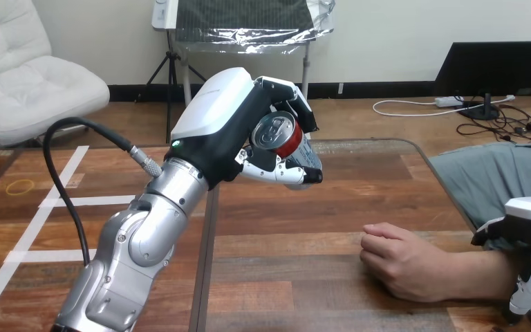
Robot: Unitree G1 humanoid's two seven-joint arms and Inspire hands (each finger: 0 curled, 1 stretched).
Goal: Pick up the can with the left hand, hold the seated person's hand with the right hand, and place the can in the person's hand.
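Observation:
My left hand [225, 114] is raised above the middle of the table, fingers and thumb curled round a red can [280, 135] with a silver top. The can is tilted, its top facing me. The person's hand [401, 261] rests on the table at the lower right, palm down and loosely closed, holding nothing. My right hand [529, 225] is at the right edge, right over the person's forearm [484, 273] near the wrist. It is open and does not grip the forearm. The can is well above and to the left of the person's hand.
The wooden table [304, 228] stretches between my left arm and the person's hand. Its far edge [366, 142] lies just behind the raised can. The person's lap [491, 173] shows beyond the table's right corner.

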